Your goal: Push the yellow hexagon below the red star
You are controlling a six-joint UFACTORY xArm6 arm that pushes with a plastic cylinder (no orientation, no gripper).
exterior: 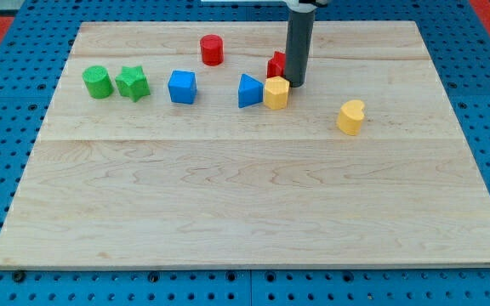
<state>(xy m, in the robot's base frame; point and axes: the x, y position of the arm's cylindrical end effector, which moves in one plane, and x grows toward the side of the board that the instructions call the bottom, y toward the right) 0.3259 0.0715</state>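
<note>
The yellow hexagon (276,93) lies in the upper middle of the wooden board (245,195), touching the blue triangle (248,91) on its left. The red star (276,65) sits just above the hexagon and is partly hidden behind the rod. My tip (296,84) stands at the hexagon's upper right edge, touching or nearly touching it, and right beside the red star.
A red cylinder (212,50) stands near the view's top. A blue cube (182,87), a green star (132,82) and a green cylinder (97,82) line up at the left. A yellow heart-shaped block (350,117) lies at the right.
</note>
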